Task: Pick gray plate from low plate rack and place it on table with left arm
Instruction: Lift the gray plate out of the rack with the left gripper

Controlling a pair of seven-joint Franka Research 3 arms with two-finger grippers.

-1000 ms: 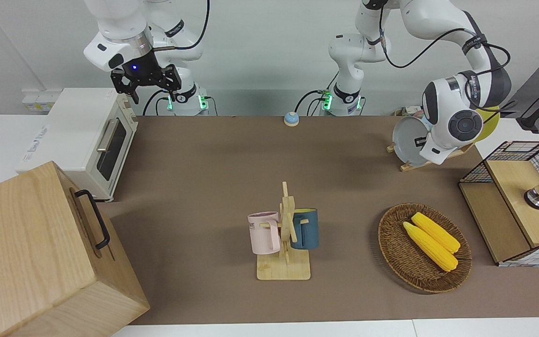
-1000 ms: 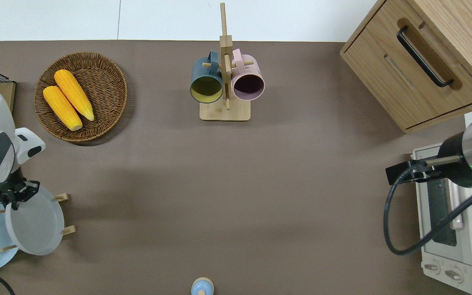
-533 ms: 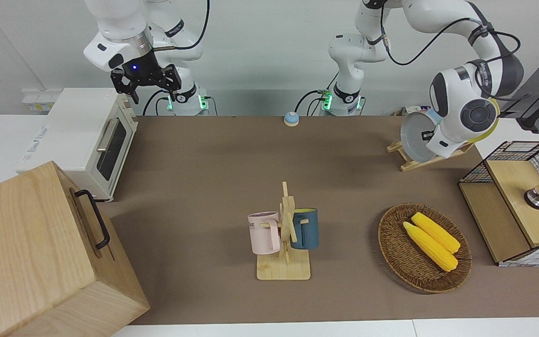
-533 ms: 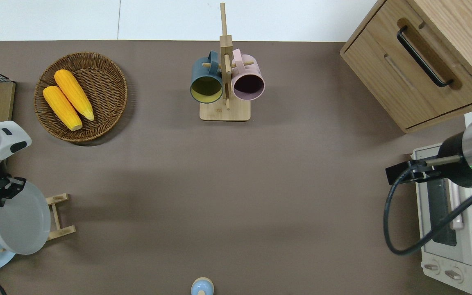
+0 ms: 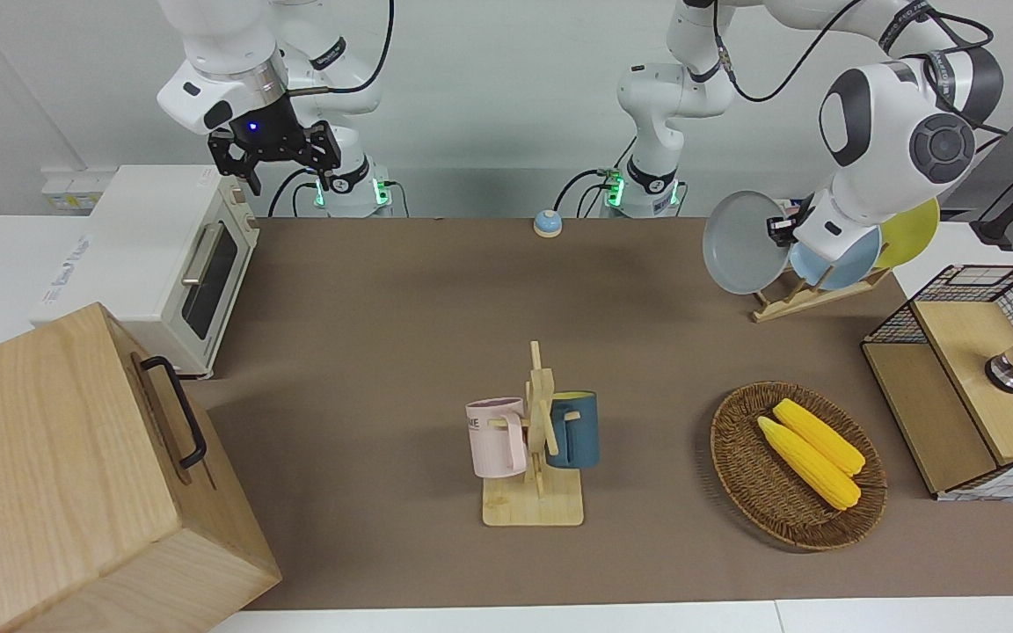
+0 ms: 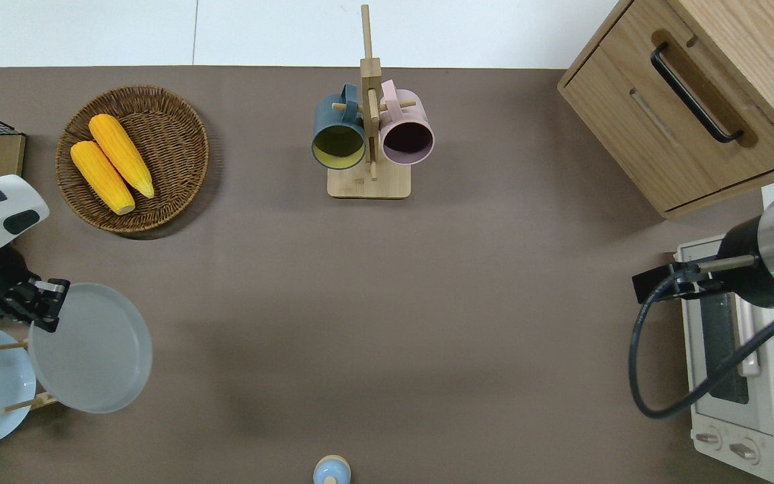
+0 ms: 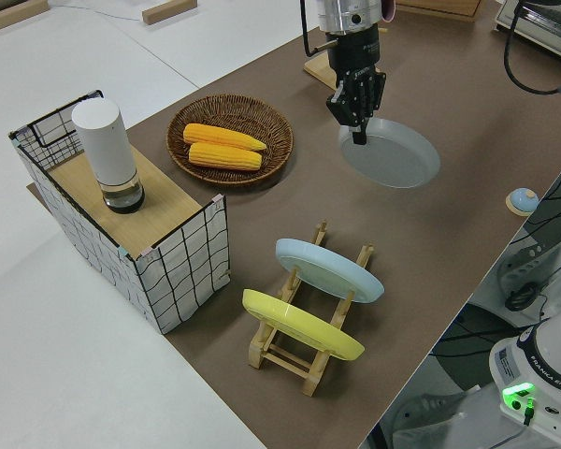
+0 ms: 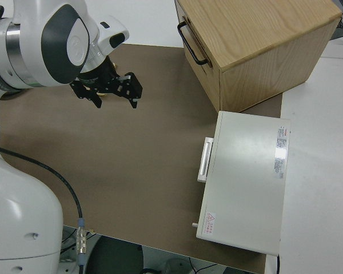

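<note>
My left gripper (image 6: 48, 306) is shut on the rim of the gray plate (image 6: 90, 347) and holds it in the air, clear of the low plate rack (image 7: 309, 355). In the overhead view the plate hangs over the table (image 6: 387, 302) at the rack's end that faces the table's middle. The plate also shows in the front view (image 5: 739, 242) and in the left side view (image 7: 390, 152). The blue plate (image 7: 327, 268) and the yellow plate (image 7: 299, 323) still lean in the rack. The right arm is parked, and its gripper (image 8: 106, 94) is open.
A wicker basket (image 6: 179, 181) with two corn cobs lies farther from the robots than the rack. A mug stand (image 6: 368, 181) holds two mugs mid-table. A wire-grid box (image 7: 178, 271), a wooden cabinet (image 6: 682, 101), a toaster oven (image 6: 729, 376) and a small blue bell (image 6: 331, 470) stand around the edges.
My left gripper has lifted the gray plate out of the rack and carried it toward the table's middle. The plate now lies flatter. The right arm has not moved.
</note>
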